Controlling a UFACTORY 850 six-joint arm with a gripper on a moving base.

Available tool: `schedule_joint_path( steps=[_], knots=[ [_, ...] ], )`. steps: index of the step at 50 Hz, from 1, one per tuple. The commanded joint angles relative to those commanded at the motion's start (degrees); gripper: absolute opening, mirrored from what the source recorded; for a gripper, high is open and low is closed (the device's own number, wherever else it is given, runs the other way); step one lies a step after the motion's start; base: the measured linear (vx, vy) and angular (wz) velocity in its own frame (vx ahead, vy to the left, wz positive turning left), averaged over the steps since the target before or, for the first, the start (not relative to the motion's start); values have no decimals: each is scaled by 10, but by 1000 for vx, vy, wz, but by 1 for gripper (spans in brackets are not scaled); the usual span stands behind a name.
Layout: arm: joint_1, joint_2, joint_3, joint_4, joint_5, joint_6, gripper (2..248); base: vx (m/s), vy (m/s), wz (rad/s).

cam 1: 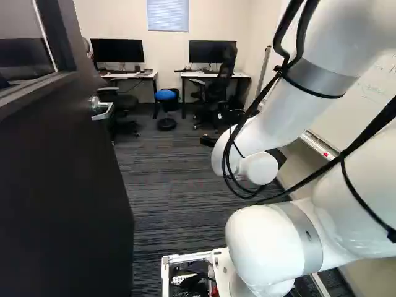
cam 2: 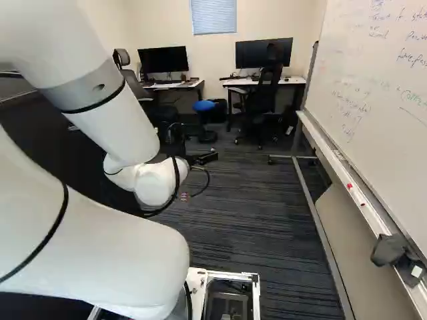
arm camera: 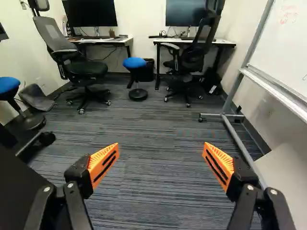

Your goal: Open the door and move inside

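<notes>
The white arm has grey bands, black cables and a black gripper with ribbed orange pads.

Door left of whiteboard, desks beyond

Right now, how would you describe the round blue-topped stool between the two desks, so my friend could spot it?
Look to the far cream wall, where two white-topped desks each carry a black monitor. In the gap between them stands the stool, with a round blue seat and a round black base. The other blue stool stands by the side wall opposite the whiteboard.
</notes>
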Motion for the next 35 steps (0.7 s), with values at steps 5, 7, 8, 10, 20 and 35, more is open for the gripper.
schedule_joint_path(
  steps=[5, 7, 8, 10, 20, 35],
  knots=[
    [0, 0, 0, 0, 0, 0, 247, 203, 3, -20],
    [0, 0, 0, 0, 0, 0, 247, 173, -1, -21],
    [0, 0, 0, 0, 0, 0, 247, 188, -4, -12],
    [0, 0, 0, 0, 0, 0, 247, 197, -11, -28],
    [0, 0, 0, 0, 0, 0, 247, 191, 0, -24],
    [0, 0, 0, 0, 0, 0, 247, 196, -2, -21]
  ],
)
